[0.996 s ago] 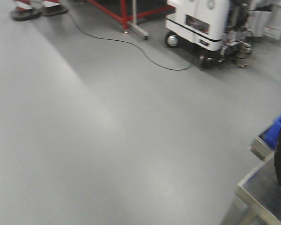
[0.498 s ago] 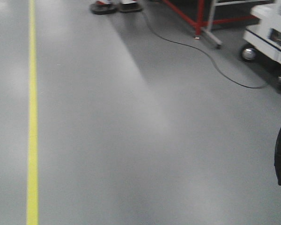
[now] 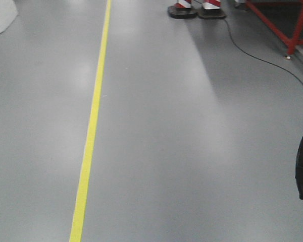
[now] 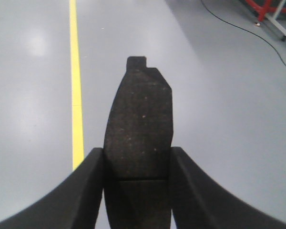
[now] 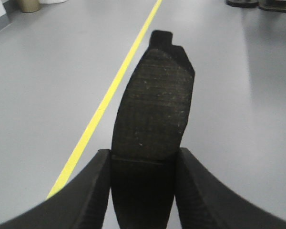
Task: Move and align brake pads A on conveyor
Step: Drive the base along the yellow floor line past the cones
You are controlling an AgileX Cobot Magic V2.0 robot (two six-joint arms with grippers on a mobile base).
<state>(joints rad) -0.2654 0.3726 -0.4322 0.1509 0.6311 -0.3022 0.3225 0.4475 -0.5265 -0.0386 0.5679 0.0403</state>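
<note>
Left tool [image 4: 137,160] aimed forward over floor [image 4: 219,95], clamped on brake pad [image 4: 140,114] jutting past fingers [image 4: 81,191]. Right tool [image 5: 143,157] posed alike, second brake pad [image 5: 155,100] gripped. Grip shown by wrist views only; yellow line [image 3: 93,121], cable [image 3: 257,57], red frame [image 3: 294,27] laid out in front view.

Left end effector [image 4: 137,151]: two matte black, curved fingers [image 4: 83,191]; right end effector [image 5: 144,151]: the same, finely ribbed.

Left gripper [image 4: 137,153] is clamped on a brake pad [image 4: 139,114] — right gripper [image 5: 144,153] likewise, on a second brake pad [image 5: 155,100].
</note>
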